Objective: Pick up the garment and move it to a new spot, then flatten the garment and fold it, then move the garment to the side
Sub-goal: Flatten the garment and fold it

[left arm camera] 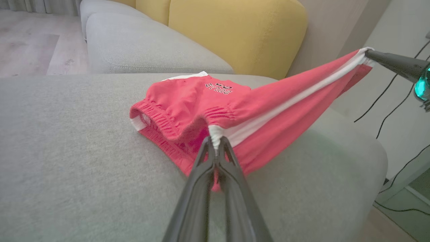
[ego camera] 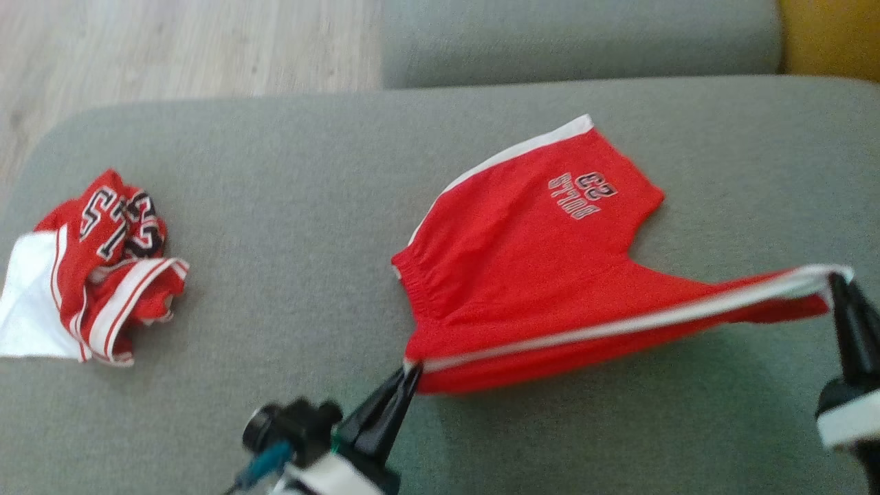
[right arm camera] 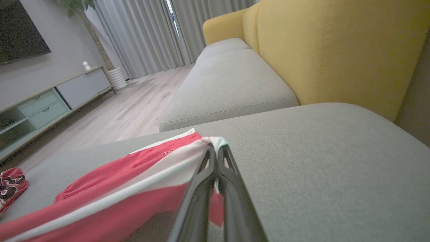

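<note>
Red shorts (ego camera: 529, 254) with a white side stripe and "BULLS 23" print are stretched over the grey sofa cushion (ego camera: 295, 227). My left gripper (ego camera: 410, 370) is shut on the waistband corner of the striped edge, seen close in the left wrist view (left arm camera: 216, 138). My right gripper (ego camera: 835, 278) is shut on the leg-hem end of the same stripe, and shows in its own wrist view (right arm camera: 214, 147). The striped edge hangs taut between both grippers, lifted off the cushion. The far leg of the shorts (left arm camera: 191, 90) lies on the cushion.
A crumpled red and white jersey (ego camera: 103, 268) lies at the cushion's left end. A second grey cushion (ego camera: 577, 34) and a yellow backrest (left arm camera: 235, 33) stand behind. Wooden floor (ego camera: 172, 48) lies beyond the cushion's far left edge.
</note>
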